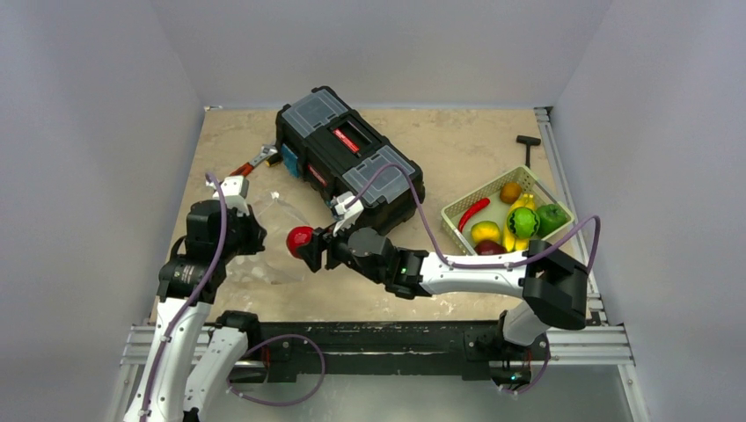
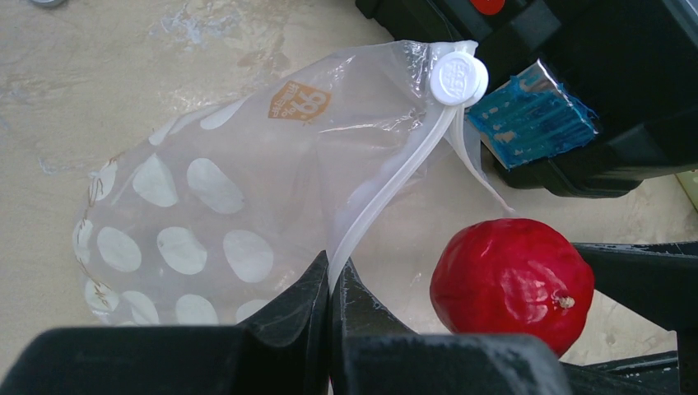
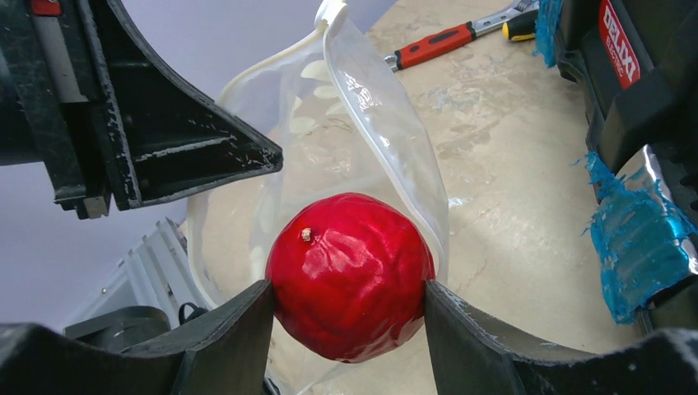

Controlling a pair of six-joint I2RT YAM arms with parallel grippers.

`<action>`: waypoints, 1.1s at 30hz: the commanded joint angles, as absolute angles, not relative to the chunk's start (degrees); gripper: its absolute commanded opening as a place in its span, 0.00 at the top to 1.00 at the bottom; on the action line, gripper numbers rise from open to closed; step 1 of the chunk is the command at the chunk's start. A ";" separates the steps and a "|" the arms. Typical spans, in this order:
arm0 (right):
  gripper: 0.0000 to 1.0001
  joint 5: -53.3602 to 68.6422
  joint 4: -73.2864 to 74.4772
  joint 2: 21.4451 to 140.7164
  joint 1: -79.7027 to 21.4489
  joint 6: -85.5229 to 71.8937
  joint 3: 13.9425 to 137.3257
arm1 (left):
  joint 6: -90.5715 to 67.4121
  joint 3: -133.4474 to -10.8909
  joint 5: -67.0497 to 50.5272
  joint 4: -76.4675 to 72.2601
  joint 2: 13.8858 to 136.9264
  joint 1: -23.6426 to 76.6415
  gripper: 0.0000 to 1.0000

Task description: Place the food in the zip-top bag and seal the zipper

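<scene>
Clamping red toy fruit (image 3: 354, 247) squarely btwn both fingers of R claw (image 3: 346, 290), jaws parted just to fruit width. Holding it above tabletop (image 3: 510, 164), right at open mouth of zip-top bag (image 2: 206, 214); touching rim or not, can't tell. Pinching bag's zipper (image 2: 395, 177) strip w/ L claw (image 2: 332, 276), fingers closed tight on it, propping mouth up. White slider (image 2: 459, 78) sitting at far end, nr black toolbox (image 1: 347, 158). Other food (image 1: 519, 224) lying in green basket (image 1: 450, 214), well apart to the R.
</scene>
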State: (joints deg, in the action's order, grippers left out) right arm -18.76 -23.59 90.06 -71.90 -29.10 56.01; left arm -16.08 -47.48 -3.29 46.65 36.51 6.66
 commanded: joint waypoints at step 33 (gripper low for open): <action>0.40 -23.89 -14.09 100.37 -71.98 -25.49 74.11 | -17.10 -48.60 -5.64 45.13 35.20 6.86 1.00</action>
State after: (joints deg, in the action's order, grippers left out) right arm -22.65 -14.31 102.78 -71.90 -26.55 72.01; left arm -16.91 -47.48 -4.91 47.22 35.40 6.68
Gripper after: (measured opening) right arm 0.597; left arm 0.003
